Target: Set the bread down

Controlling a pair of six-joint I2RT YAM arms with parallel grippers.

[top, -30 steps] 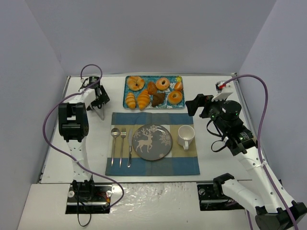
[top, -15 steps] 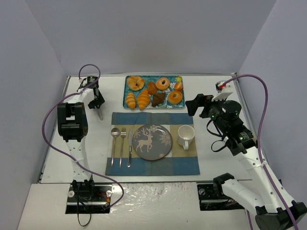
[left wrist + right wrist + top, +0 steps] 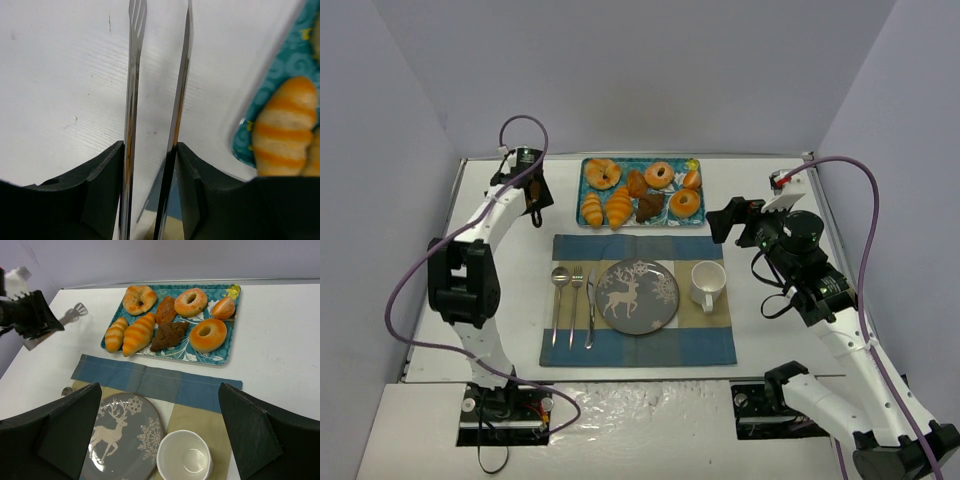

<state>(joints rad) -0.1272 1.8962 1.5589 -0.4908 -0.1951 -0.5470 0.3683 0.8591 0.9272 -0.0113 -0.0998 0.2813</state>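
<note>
- White table [image 3: 770, 190], grey walls.
- Bread [image 3: 619, 208] lies on the teal tray [image 3: 640, 161], upper centre of the top view.
- Left gripper [image 3: 531, 194], upper left, clamps metal tongs [image 3: 132, 100].
- Right gripper [image 3: 159, 390] gapes wide, holding nothing.

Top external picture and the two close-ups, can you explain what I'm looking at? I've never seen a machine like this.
These are two robot arms, the left arm and the right arm, bolted at the near edge of a table. The top picture looks down on both. The other two come from a camera on each wrist. On the table sit a teal tray of bread and a placemat with a deer plate, cup, spoon, fork and knife. The left end effector is shut on metal tongs. The right end effector is open and holds nothing.
</note>
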